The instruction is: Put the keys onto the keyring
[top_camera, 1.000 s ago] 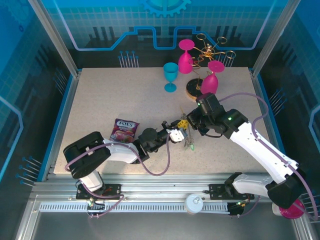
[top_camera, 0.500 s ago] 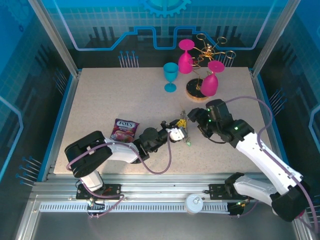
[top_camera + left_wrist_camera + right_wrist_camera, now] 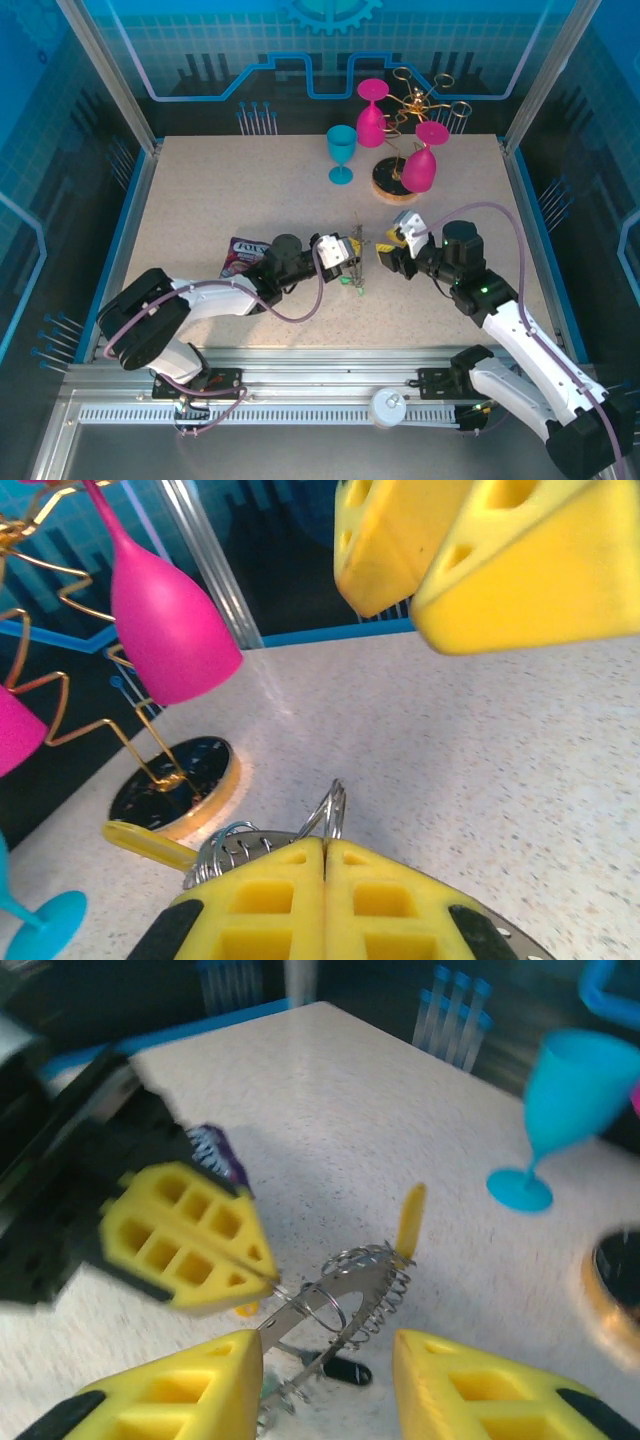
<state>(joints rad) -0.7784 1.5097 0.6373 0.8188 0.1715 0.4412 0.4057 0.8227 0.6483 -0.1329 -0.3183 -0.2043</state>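
**A:** Which step do you have in hand now?

**B:** Threading, I believe. My left pincer (image 3: 350,262) is pressed together on the keyring (image 3: 338,1295) and holds it edge-on near the middle of the worktop (image 3: 250,200). In the left wrist view the wire loops stand out just above the two closed fingers (image 3: 260,900).

**A:** And the right side?

**B:** The right pincer (image 3: 386,254) is just right of the ring and faces it. Its jaws are spread and there is nothing between them. From its own camera the ring lies straight ahead, in line with the gap.

**A:** Where are the keys?

**B:** The yellow key (image 3: 410,1218) stands up at the far end of the ring, touching the loops, so I judge it is already on. The black key (image 3: 347,1370) is under the ring. I cannot tell if it hangs from a loop or only lies on the worktop. The green key (image 3: 357,290) I can see just on the near side of the ring, but it is too small to say more.

**A:** What does the next move need?

**B:** I must pinch one loose key by its tag and bring its hole to a free wire loop. The loops are thin and close together, so the approach should be slow. The left pincer must not let the ring turn. The blue glass (image 3: 580,1090) is well apart, so it is no danger.
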